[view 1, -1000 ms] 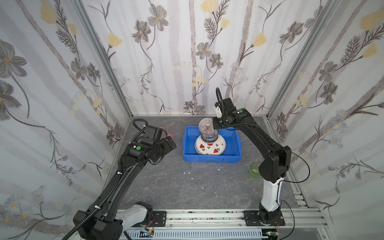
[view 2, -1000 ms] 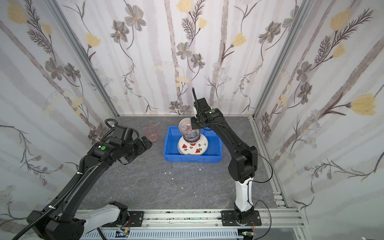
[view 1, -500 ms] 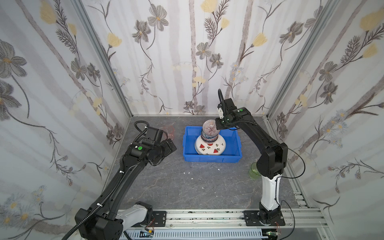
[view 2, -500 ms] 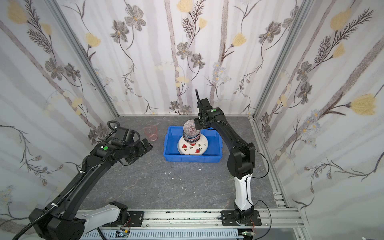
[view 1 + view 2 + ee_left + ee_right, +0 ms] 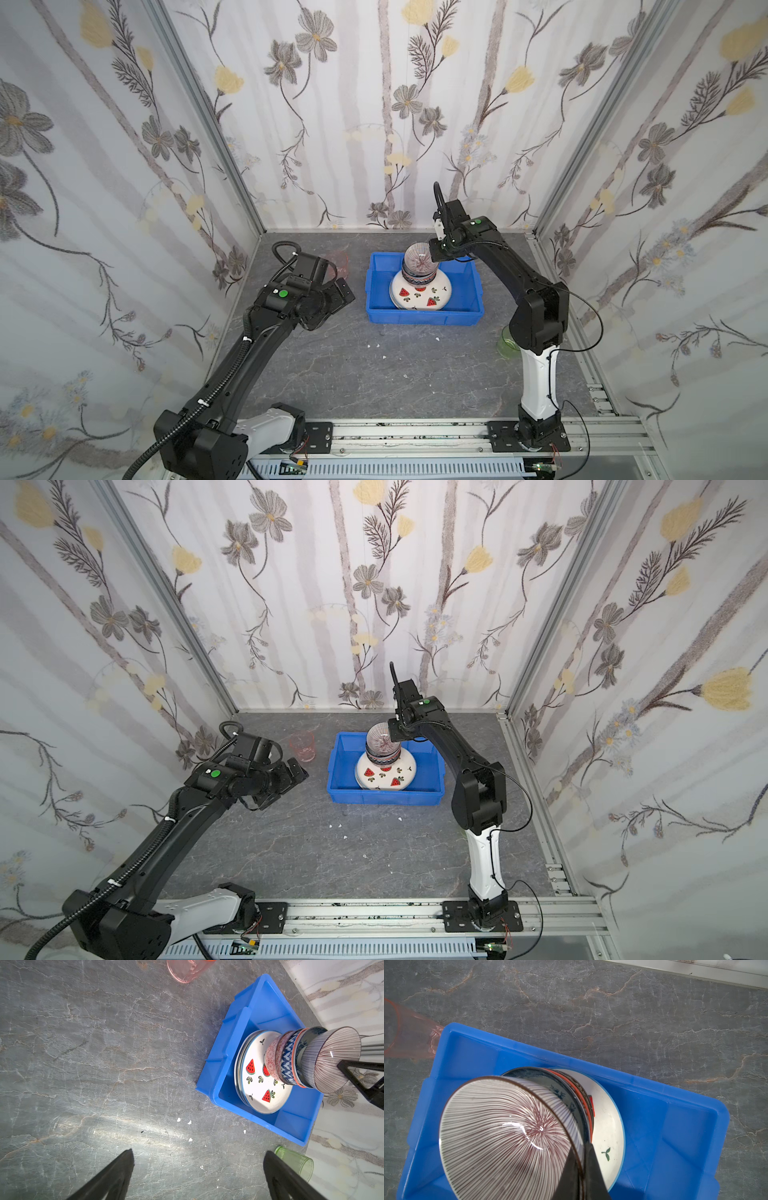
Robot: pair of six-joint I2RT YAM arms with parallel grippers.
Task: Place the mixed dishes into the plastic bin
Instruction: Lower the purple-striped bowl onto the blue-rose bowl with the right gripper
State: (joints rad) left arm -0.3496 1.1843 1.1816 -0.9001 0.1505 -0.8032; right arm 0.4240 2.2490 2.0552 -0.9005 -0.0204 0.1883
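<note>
Though left fingers (image 5: 112, 1176) wide apart and empty, right fingers (image 5: 593, 1178) clenched on striped bowl (image 5: 500, 1126) rim.

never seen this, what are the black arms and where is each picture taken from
Two robot arms work over a grey table, each ending in a two-fingered pincer. Two pictures look down from above; two come from cameras on the wrists. The right pincer is shut on the rim of a red-striped bowl, over a stack of bowls on a watermelon plate inside the blue bin. The left pincer is open and empty. A pink cup and a green cup sit outside it.
</note>
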